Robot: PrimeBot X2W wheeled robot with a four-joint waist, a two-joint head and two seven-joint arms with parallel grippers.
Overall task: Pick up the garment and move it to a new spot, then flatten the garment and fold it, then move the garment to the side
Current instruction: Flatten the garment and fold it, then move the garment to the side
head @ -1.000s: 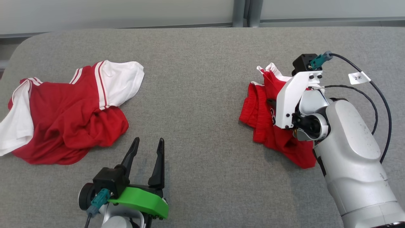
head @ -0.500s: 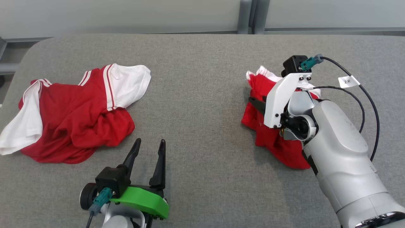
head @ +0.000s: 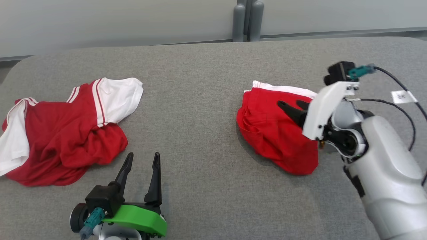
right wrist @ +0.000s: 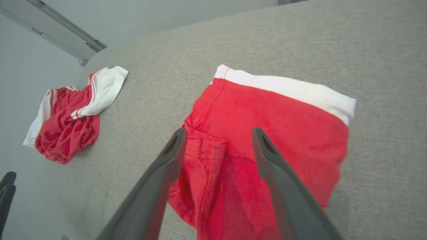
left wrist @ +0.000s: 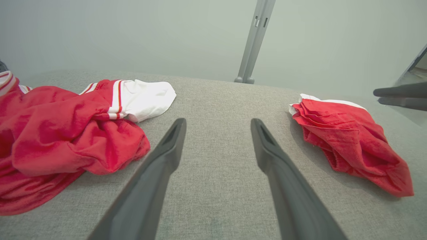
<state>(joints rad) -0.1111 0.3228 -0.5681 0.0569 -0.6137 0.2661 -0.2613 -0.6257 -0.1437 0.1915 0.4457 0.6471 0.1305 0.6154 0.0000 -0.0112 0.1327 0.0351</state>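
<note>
Two garments: both lie on the grey worktop [head: 200,66], well apart.
Task garment: red shorts [head: 270,133] with a white band along the far edge, on the right half of the worktop.
Shorts state: bunched and creased, with stacked folds along the left edge. Nothing is gripping them.
Shorts, wrist views: the left wrist view shows them as a rumpled heap [left wrist: 350,143] at right. The right wrist view shows them from above [right wrist: 227,110], white band at the top.
Right pincer: over the shorts [head: 288,103], jaws spread wide, nothing between them.
Right pincer, own view: both fingers point down at the red cloth [right wrist: 218,131].
Right pincer, left wrist view: fingertips [left wrist: 377,96] hang just above and beside the shorts, clear of the cloth.
Left pincer: low at front left [head: 143,155], jaws wide, empty, over bare worktop between the two garments [left wrist: 218,121].
Other garment: red-and-white jersey [head: 66,133], crumpled on the left side, white sleeve towards the middle [left wrist: 60,140]. It also shows far off in the right wrist view [right wrist: 66,130].
Jersey contact: no pincer is touching it.
</note>
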